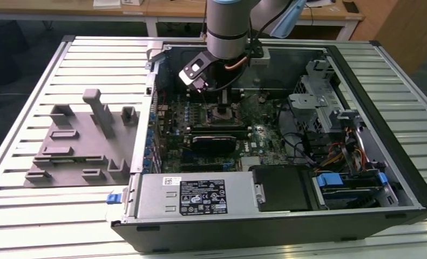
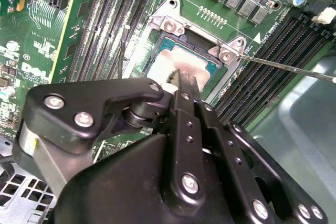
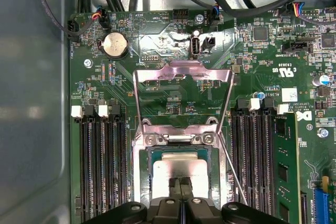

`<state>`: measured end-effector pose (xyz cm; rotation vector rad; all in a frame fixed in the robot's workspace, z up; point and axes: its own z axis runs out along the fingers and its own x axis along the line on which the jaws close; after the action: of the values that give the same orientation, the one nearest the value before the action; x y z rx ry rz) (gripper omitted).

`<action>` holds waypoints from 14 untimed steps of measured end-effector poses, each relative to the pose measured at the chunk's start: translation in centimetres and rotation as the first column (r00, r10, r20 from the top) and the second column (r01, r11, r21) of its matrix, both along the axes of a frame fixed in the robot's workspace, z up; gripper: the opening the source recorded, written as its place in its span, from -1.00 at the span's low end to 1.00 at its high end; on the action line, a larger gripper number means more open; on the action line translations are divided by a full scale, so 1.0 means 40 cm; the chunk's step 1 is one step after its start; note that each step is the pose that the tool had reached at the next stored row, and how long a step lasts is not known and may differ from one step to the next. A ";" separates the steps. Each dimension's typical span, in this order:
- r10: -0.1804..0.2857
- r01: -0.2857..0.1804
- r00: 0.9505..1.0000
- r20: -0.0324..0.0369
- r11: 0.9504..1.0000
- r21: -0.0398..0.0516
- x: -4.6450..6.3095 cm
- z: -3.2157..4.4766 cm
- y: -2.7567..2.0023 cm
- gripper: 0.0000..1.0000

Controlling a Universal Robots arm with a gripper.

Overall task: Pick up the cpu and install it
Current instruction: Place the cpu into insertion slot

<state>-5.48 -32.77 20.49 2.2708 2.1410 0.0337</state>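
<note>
The cpu (image 3: 181,167) lies flat inside the open socket (image 3: 140,182) on the green motherboard (image 1: 256,143), silvery top up. In the second wrist view the cpu (image 2: 184,59) shows as a pale plate within the metal frame (image 2: 170,24). My gripper (image 3: 181,184) stands straight over it, its two black fingers (image 2: 184,90) pressed together with nothing seen between them. Their tips are at or just above the chip's top; I cannot tell if they touch. In the exterior view the gripper (image 1: 225,104) hangs inside the computer case over the socket (image 1: 224,115).
The socket's load plate (image 3: 181,72) is flipped up and open, and its thin lever (image 3: 233,174) angles out beside it. Memory slots (image 3: 100,166) flank the socket. A grey block fixture (image 1: 76,143) lies on the slatted table, to the exterior view's left of the case. A power supply (image 1: 198,197) and drive cage (image 1: 318,102) crowd the case.
</note>
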 end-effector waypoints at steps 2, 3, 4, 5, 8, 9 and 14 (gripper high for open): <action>0.000 0.000 1.000 0.000 1.000 0.000 0.000 0.000 0.000 -0.79; 0.000 0.000 1.000 0.000 1.000 0.000 0.000 0.000 0.000 -0.79; 0.001 -0.001 1.000 0.000 1.000 0.000 0.003 0.000 0.000 -0.79; 0.004 -0.004 1.000 0.000 1.000 0.000 0.007 0.000 0.000 -0.79; 0.010 -0.010 1.000 0.000 1.000 0.000 0.010 -0.003 0.000 -0.79; 0.011 -0.011 1.000 0.000 1.000 0.000 0.010 -0.005 0.000 -0.79; 0.015 -0.015 1.000 -0.001 1.000 0.000 0.010 -0.011 -0.001 -0.79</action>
<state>-5.08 -32.80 20.05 2.2552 2.1584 0.0325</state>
